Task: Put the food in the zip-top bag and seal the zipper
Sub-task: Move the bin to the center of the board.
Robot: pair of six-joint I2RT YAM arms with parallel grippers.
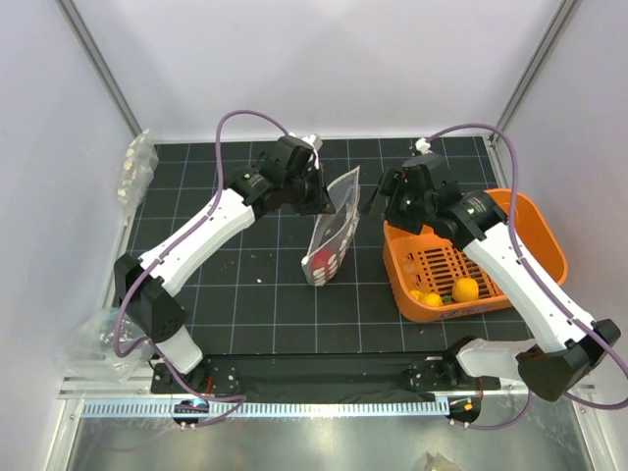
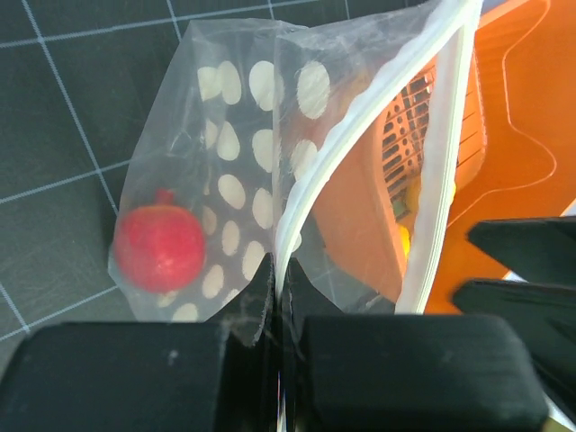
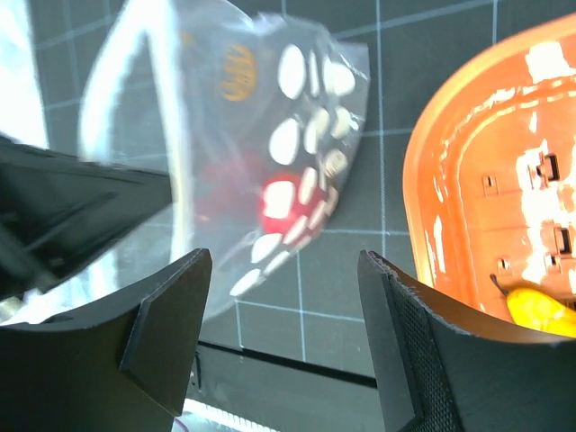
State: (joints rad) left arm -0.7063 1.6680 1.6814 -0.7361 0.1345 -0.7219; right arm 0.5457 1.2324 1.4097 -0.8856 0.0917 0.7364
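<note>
Top external view, from the left: our left gripper (image 1: 317, 196) is clamped tight on the rim of a clear, white-dotted plastic zip-top bag (image 1: 331, 235), which hangs upright just left of the orange slotted plastic basket (image 1: 535, 221). A small round red toy fruit (image 1: 319, 265) sits at the bag's bottom, and its white zipper strip (image 2: 360, 126) gapes apart. Between bag and basket, our right gripper (image 1: 376, 201) hangs spread wide, holding nothing. Small round yellow-orange toy fruits (image 1: 464, 289) lie inside the basket's near end.
</note>
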